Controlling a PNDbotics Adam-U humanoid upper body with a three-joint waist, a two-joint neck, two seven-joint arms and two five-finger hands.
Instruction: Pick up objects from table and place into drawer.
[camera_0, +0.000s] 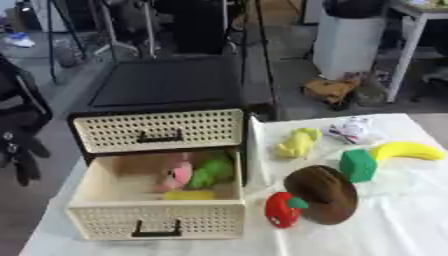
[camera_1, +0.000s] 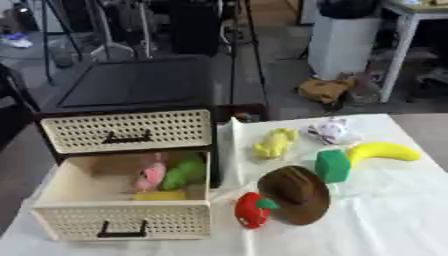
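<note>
The lower cream drawer (camera_0: 156, 219) of the black-framed drawer unit (camera_0: 166, 85) is pulled out. In it lie a pink thing (camera_0: 179, 176), a green thing (camera_0: 213, 171) and a yellow thing (camera_0: 188, 195). To the right, on the white tablecloth (camera_0: 394, 220), are a red fruit with a green leaf (camera_0: 282, 210), a brown oval thing (camera_0: 322, 194), a green block (camera_0: 357, 165), a banana (camera_0: 407, 150), a yellow-green toy (camera_0: 297, 142) and a white soft toy (camera_0: 354, 129). My left hand (camera_0: 19, 150) hangs off the table's left side with relaxed fingers pointing down, holding nothing. My right hand does not show.
The upper drawer (camera_0: 157, 130) is closed. Beyond the table are a white bin (camera_0: 350, 42), a brown bag (camera_0: 331, 90) on the floor, a white table leg (camera_0: 404, 55) and stands. The cloth's front right part (camera_1: 385, 225) is bare.
</note>
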